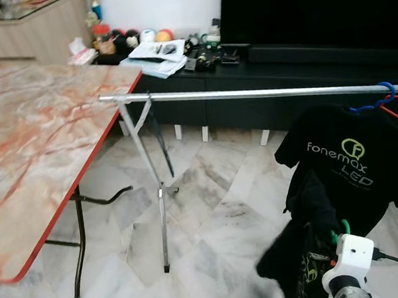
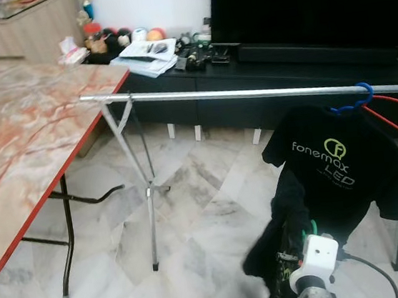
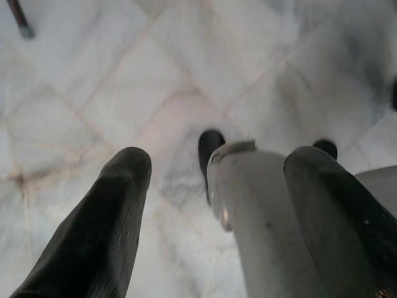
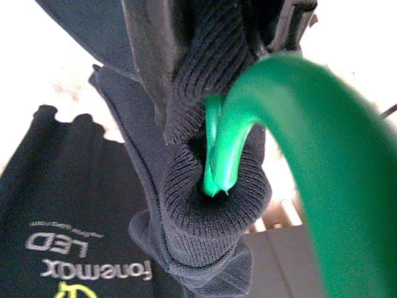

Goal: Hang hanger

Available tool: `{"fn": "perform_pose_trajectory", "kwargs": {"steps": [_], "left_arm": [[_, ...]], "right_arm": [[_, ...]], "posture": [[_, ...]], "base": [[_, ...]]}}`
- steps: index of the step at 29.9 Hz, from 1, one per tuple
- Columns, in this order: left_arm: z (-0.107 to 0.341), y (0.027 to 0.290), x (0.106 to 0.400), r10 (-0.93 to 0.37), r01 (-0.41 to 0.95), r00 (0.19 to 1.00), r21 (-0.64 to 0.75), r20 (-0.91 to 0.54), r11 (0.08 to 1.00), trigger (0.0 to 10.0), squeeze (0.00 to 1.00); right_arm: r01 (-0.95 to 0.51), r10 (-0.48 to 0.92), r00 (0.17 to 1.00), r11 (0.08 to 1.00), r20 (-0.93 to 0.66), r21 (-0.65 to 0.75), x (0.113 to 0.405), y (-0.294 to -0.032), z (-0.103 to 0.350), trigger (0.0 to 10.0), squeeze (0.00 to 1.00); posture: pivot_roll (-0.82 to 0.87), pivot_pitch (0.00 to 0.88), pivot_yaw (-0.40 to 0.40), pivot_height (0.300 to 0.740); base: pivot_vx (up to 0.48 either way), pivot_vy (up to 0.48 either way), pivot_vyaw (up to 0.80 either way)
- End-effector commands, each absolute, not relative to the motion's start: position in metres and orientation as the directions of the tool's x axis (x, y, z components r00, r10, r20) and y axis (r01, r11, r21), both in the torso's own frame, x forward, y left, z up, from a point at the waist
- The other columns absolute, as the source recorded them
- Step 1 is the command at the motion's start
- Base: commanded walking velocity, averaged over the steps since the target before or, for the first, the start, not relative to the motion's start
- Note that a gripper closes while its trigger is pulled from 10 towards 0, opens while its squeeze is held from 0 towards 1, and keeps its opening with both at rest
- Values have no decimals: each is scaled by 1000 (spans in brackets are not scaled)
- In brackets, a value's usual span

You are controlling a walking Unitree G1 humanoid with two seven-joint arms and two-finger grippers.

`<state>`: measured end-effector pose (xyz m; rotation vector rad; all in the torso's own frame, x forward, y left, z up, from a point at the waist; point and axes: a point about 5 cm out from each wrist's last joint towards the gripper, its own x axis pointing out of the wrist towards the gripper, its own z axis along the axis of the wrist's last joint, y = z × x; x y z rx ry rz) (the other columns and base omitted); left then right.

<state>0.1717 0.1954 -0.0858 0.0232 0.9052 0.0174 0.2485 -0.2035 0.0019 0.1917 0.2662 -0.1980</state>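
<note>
While the right claw (image 4: pixel 205 112) clamps a green hanger (image 4: pixel 298 124), the hung shirt (image 1: pixel 356 167) reads "fonemax LED".

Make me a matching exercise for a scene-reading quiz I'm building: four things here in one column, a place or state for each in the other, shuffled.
Things:
1. Blue plastic hanger
2. Green plastic hanger
3. Black printed T-shirt
4. Marble-patterned folding table with red edge

Places or states:
A. Stands on the robot's left
B. Hooked over the silver metal rail
C. Held low with a dark garment at the right gripper
D. Hangs below the rail

Pairs: 1-B, 2-C, 3-D, 4-A
</note>
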Motion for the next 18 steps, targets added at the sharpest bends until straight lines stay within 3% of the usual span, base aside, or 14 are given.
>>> {"fn": "perform_pose_trajectory", "kwargs": {"steps": [1, 18], "left_arm": [[-89, 197, 164, 29, -18, 590, 22, -807, 1000, 10000, 0], [-89, 196, 165, 22, -13, 592, 18, -806, 1000, 10000, 0]], "right_arm": [[210, -165, 953, 965, -255, 158, 252, -205, 7, 10000, 0], [250, -208, 941, 959, -266, 136, 255, -210, 7, 10000, 0]], "posture": [[47, 69, -22, 740], [45, 47, -19, 740]], "base": [[-277, 0, 0], [-277, 0, 0]]}}
